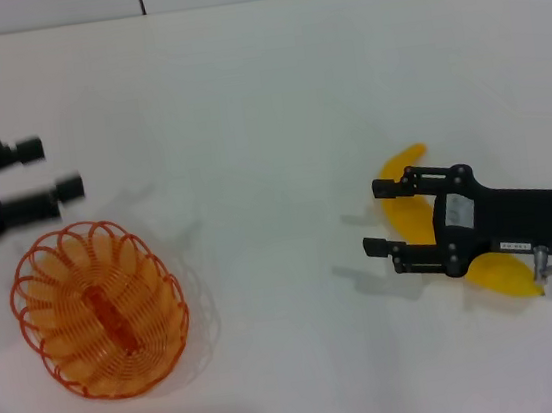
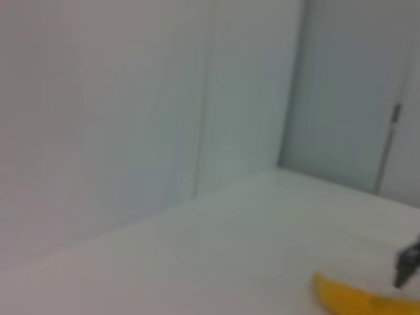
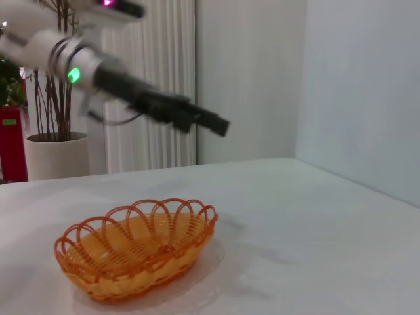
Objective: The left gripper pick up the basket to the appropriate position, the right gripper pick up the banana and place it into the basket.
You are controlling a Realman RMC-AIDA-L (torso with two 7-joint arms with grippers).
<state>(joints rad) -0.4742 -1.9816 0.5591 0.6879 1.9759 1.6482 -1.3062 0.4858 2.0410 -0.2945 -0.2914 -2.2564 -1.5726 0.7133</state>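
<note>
Nearest the head camera: shallow oval basket of orange wire (image 1: 98, 311), scalloped rim, spiral base, sitting flat on the white table (image 1: 265, 117), just below and beside the left gripper (image 1: 50, 168). Left gripper: black two-fingered claw, jaws spread wide, holding nothing, raised clear of the basket's far rim and not touching it. Right gripper (image 1: 384, 217): black claw on a long body with silver-grey cuff, jaws likewise parted and empty, hovering directly over the smooth, bright yellow curved banana (image 1: 406, 196), which lies on the table under the claw and body, one tip showing beyond the fingers, the other end behind the wrist. Basket well apart from the right gripper, across the table.

Judged from looks: basket light, springy, open-weave, so best pinched at a rim loop rather than the base. Banana plastic-looking, stiff, light, probably slick; best taken across the thick middle of the curve, fingers straddling it squarely to stop it rolling or squirting out.
</note>
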